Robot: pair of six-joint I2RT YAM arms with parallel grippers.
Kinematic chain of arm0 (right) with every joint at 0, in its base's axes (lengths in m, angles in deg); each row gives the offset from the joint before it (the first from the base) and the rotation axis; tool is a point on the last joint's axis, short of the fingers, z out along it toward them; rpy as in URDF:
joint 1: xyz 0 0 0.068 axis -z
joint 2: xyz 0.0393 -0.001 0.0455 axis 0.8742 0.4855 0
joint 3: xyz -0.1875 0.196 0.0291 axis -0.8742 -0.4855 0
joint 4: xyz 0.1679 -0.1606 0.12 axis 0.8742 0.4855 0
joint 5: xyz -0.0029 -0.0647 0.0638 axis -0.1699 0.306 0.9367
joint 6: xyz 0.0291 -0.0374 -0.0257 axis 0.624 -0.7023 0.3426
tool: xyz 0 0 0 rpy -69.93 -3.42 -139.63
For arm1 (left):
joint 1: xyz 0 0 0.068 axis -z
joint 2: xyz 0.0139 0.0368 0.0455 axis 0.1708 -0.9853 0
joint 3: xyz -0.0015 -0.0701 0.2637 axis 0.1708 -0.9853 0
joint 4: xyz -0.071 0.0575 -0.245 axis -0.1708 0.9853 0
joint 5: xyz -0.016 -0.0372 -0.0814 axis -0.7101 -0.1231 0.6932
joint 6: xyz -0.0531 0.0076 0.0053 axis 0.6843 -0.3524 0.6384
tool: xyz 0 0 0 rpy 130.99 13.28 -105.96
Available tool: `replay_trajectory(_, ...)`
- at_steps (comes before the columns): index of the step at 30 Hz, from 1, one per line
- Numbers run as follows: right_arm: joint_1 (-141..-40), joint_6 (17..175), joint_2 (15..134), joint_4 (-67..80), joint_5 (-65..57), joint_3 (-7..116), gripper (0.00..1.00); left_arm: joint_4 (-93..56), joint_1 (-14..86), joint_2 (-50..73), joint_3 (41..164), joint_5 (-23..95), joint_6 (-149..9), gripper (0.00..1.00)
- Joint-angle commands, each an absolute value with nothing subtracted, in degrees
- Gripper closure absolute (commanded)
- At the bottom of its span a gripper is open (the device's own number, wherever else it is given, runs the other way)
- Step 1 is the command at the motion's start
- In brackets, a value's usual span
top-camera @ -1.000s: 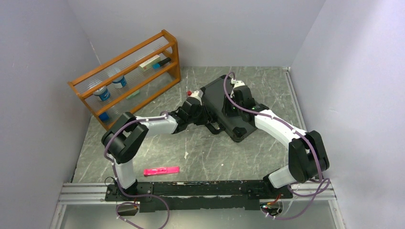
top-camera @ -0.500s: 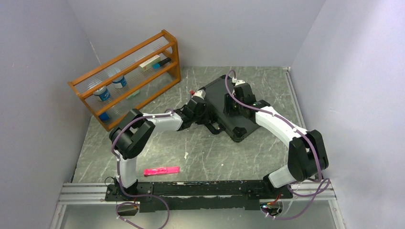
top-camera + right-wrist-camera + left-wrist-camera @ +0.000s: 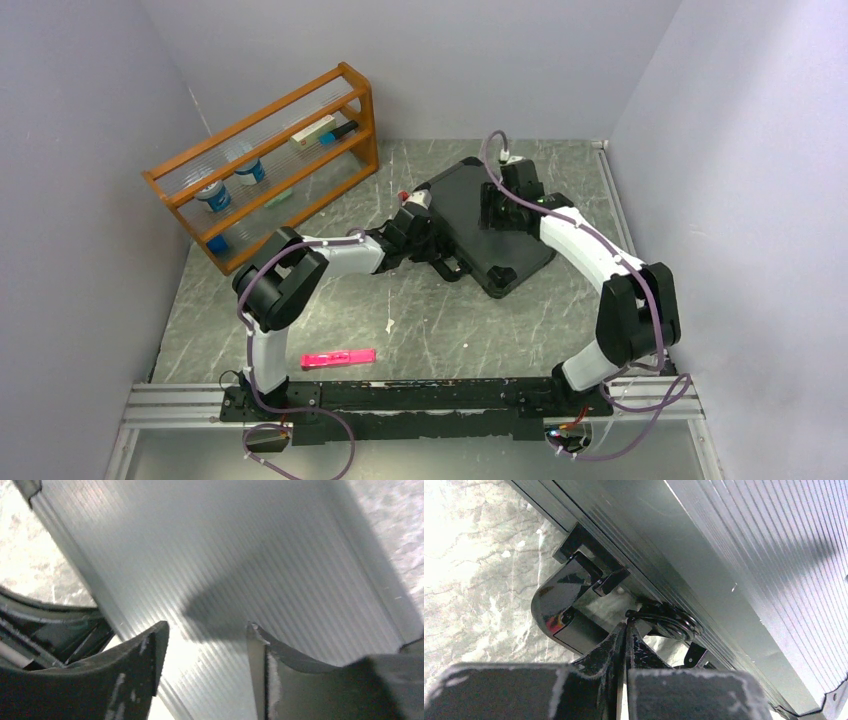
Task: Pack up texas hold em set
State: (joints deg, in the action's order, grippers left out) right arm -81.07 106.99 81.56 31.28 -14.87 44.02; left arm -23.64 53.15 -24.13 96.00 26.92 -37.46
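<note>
Top external view: the black case [image 3: 500, 255] of the hold 'em set lies flat on the grey marbled table [image 3: 450, 320] with its lid down, and both my arms reach out to it. My left gripper [image 3: 418, 222] sits against the case's left long side. In my left wrist view those jaws are pressed fully together with nothing between them, their tips right at the black coiled loop by the case's edge, just beside the glossy black handle [image 3: 556, 605]. My right gripper [image 3: 207, 640] hangs over the middle of the ribbed lid with its jaws spread apart and nothing between them; I cannot tell whether the fingers [image 3: 135, 665] touch the lid. A wooden rack [image 3: 250, 122] stands well to the left of the case, and a pink marker [image 3: 338, 357] lies well apart from the case on its near side.
</note>
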Motion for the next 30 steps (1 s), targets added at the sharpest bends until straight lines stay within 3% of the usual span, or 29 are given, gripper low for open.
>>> replay_trajectory(1,-77.29,106.77,82.83,30.68,-17.37,48.87,0.34,-22.09,54.13,-26.65,96.71,28.84,-38.72,0.93)
replay_trajectory(10,-70.43,107.27,85.07,26.38,-16.43,50.76,0.2,-21.56,55.04,-28.35,96.54,28.68,-40.06,0.95)
replay_trajectory(30,-62.18,105.14,92.81,23.64,8.65,46.74,0.19,-22.79,56.23,-32.9,97.99,25.89,-41.89,0.95)
